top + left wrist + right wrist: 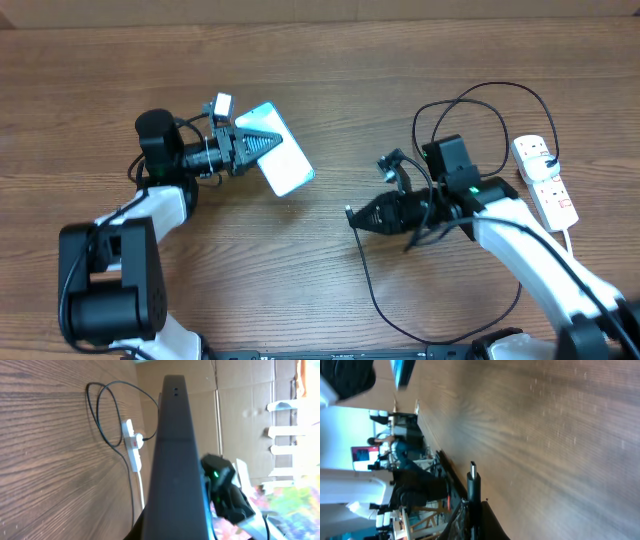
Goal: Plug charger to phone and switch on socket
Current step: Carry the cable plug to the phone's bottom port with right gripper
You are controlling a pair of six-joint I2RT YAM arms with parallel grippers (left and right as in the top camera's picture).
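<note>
My left gripper point(262, 143) is shut on the phone point(285, 158), which is tilted up off the table with its light-blue screen showing. In the left wrist view the phone's dark edge point(175, 460) fills the middle, its port holes at the far end. My right gripper point(358, 217) is shut on the charger's connector tip point(472, 476), which points toward the table's far side, with a gap between it and the phone. The black cable point(372, 290) loops over the table to a plug in the white socket point(545, 178) at the right. The socket also shows in the left wrist view point(133, 446).
The socket's white cord point(572, 236) runs down past my right arm. Cardboard point(240, 410) lines the table's far side. Cable loops point(470, 110) lie behind my right arm.
</note>
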